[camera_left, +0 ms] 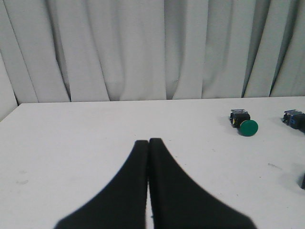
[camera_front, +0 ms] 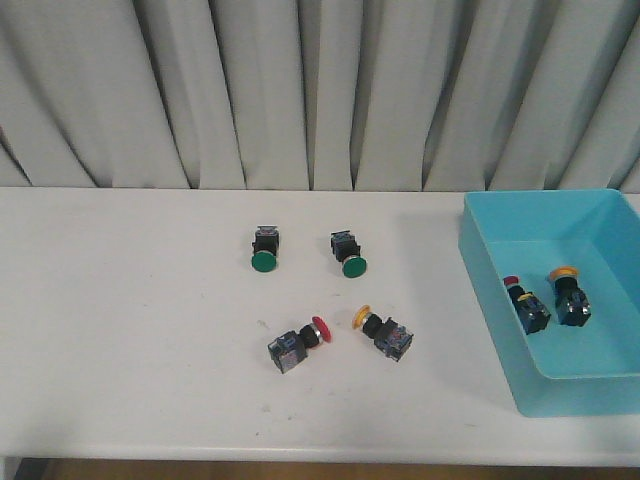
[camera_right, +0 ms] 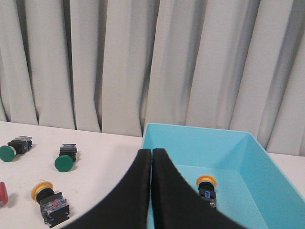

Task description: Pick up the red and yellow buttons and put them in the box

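Observation:
On the white table lie a red button point(camera_front: 300, 343) and a yellow button point(camera_front: 383, 330), side by side near the middle front. The turquoise box point(camera_front: 490, 290) sits at the right; inside it lie another red button point(camera_front: 527, 301) and another yellow button point(camera_front: 570, 296). Neither arm shows in the front view. My left gripper point(camera_left: 148, 141) is shut and empty over bare table. My right gripper point(camera_right: 151, 151) is shut and empty, near the box's point(camera_right: 190, 143) left wall, with one yellow button point(camera_right: 207, 189) in the box and one point(camera_right: 49, 202) on the table.
Two green-capped buttons point(camera_front: 263, 249) point(camera_front: 349, 254) lie behind the red and yellow pair, toward the grey curtain. The left wrist view shows one green button point(camera_left: 244, 123) far off. The table's front edge runs along the bottom of the front view.

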`<state>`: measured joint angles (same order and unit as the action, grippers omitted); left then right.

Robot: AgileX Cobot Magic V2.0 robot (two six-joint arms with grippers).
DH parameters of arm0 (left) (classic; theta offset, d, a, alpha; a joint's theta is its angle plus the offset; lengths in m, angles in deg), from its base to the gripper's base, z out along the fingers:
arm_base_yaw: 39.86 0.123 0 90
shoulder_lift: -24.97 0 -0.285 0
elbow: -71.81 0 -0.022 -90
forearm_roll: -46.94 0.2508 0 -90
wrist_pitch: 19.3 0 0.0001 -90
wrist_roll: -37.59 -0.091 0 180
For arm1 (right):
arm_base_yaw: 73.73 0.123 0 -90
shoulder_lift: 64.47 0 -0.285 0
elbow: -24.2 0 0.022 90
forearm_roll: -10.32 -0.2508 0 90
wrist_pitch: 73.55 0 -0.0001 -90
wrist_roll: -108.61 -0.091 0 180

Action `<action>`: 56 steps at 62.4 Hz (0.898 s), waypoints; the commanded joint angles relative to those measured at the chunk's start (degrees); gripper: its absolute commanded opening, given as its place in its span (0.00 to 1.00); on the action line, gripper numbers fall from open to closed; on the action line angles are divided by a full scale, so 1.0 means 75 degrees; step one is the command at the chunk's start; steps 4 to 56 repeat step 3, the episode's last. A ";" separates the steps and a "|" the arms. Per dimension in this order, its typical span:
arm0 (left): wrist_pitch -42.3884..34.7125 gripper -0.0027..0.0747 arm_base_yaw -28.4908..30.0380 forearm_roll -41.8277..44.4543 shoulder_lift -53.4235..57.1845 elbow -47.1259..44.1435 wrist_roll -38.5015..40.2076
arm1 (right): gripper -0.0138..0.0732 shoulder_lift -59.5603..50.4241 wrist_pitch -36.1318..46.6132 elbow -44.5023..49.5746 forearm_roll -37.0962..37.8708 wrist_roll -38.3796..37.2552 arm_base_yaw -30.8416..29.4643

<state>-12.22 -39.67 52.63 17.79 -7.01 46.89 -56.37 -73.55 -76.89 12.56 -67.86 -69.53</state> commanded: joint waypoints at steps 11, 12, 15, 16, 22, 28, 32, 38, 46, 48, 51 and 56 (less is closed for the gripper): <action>-0.0523 0.03 -0.0003 -0.0069 0.0114 -0.0346 0.0016 | 0.16 0.0088 0.0521 0.0059 0.0005 -0.0002 -0.0006; -0.0523 0.03 -0.0003 -0.0069 0.0114 -0.0346 0.0016 | 0.16 0.0088 0.0521 0.0059 0.0005 -0.0002 -0.0006; -0.0523 0.03 -0.0003 -0.0069 0.0114 -0.0346 0.0016 | 0.16 0.0088 0.0521 0.0059 0.0005 -0.0002 -0.0006; -0.0523 0.03 -0.0003 -0.0069 0.0114 -0.0346 0.0016 | 0.16 0.0088 0.0521 0.0059 0.0005 -0.0002 -0.0006; -0.0523 0.03 -0.0003 -0.0069 0.0114 -0.0346 0.0016 | 0.16 0.0088 0.0521 0.0059 0.0005 -0.0002 -0.0006; -0.0523 0.03 -0.0003 -0.0069 0.0114 -0.0346 0.0016 | 0.16 0.0088 0.0521 0.0059 0.0005 -0.0002 -0.0006; -0.0523 0.03 -0.0003 -0.0069 0.0114 -0.0346 0.0016 | 0.16 0.0088 0.0521 0.0059 0.0005 -0.0002 -0.0006; -0.0523 0.03 -0.0003 -0.0069 0.0114 -0.0346 0.0016 | 0.16 0.0088 0.0521 0.0059 0.0005 -0.0002 -0.0006; -0.0523 0.03 -0.0003 -0.0069 0.0114 -0.0346 0.0016 | 0.16 0.0088 0.0521 0.0059 0.0005 -0.0002 -0.0006; -0.0523 0.03 -0.0003 -0.0069 0.0114 -0.0346 0.0016 | 0.16 0.0088 0.0521 0.0059 0.0005 -0.0002 -0.0006; -0.0523 0.03 -0.0003 -0.0069 0.0114 -0.0346 0.0016 | 0.16 0.0088 0.0521 0.0059 0.0005 -0.0002 -0.0006; -0.0523 0.03 -0.0003 -0.0069 0.0114 -0.0346 0.0016 | 0.16 0.0088 0.0521 0.0059 0.0005 -0.0002 -0.0006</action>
